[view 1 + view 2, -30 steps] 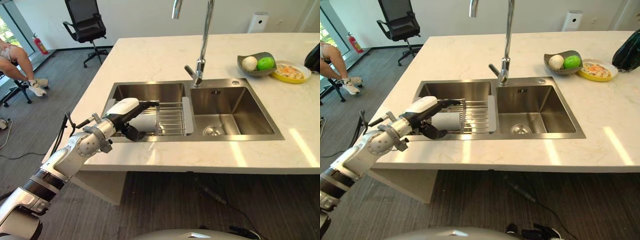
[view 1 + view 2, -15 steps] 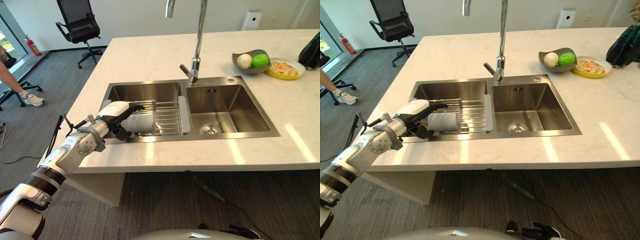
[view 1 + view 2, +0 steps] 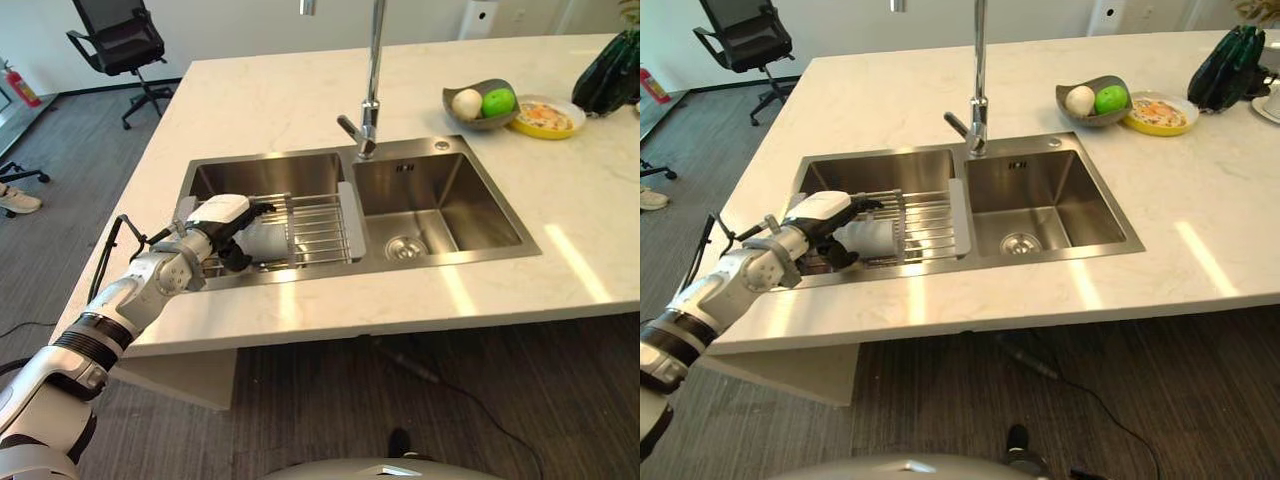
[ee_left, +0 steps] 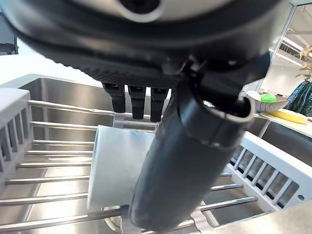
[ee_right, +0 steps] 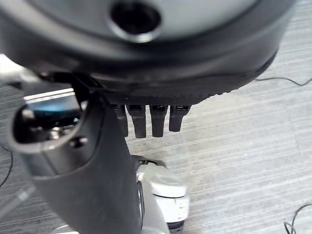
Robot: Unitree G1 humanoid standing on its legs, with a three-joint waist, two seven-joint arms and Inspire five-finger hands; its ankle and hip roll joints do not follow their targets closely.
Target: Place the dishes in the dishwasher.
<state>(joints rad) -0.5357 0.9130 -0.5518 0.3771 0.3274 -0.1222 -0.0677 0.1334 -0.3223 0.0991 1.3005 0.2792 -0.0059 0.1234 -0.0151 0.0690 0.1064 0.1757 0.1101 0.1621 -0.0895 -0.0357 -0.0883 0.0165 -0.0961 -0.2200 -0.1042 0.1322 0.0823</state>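
Cup [image 3: 262, 240]: lying on its side on the wire rack [image 3: 320, 228] set across the sink [image 3: 270, 175], in the left basin.
Long axis: roughly along the rack's length, toward the right basin.
Direction from hand: directly against the left hand [image 3: 222, 216], on its rack side.
Left hand state: fingers draped over the cup's top, thumb [image 4: 180, 161] crossing its near side; open, not curled round it.
Right hand [image 5: 146, 63]: relaxed, holding nothing, hanging over the grey floor, well apart.
Nearer arm: left.
Cup material: pale grey, matte, smooth, cylindrical.
Rack: thin steel rods, grey plastic end pieces.
Sink: brushed steel.
Worktop [image 3: 300, 90]: pale marbled stone.
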